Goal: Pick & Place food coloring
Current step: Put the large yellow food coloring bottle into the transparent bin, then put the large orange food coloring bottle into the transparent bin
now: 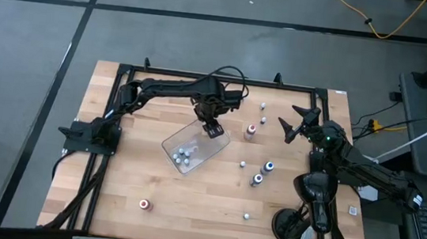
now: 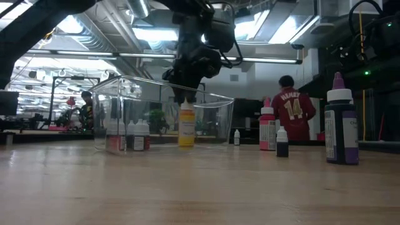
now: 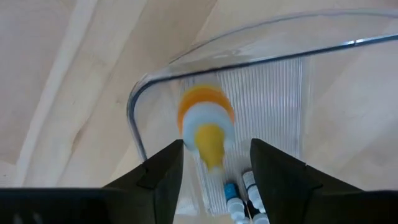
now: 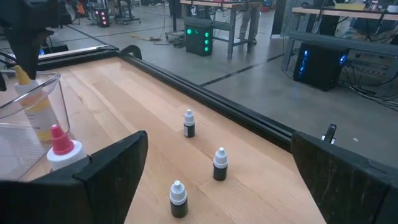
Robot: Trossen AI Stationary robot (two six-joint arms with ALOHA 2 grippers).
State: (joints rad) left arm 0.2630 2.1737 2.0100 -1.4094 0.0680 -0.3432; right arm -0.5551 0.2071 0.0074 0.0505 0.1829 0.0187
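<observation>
A yellow food coloring bottle with an orange tip stands upright on the floor of the clear plastic tray, near its far end; it also shows in the low view. My left gripper points down over it, open, with one finger on each side of the bottle's tip and a gap on both sides. Several small bottles stand at the tray's near end. My right gripper waits open at the table's right side, holding nothing.
Loose bottles stand on the table to the right of the tray: a red one, a blue one, and small ones. A red-capped bottle sits near the front left. A black rail frames the table.
</observation>
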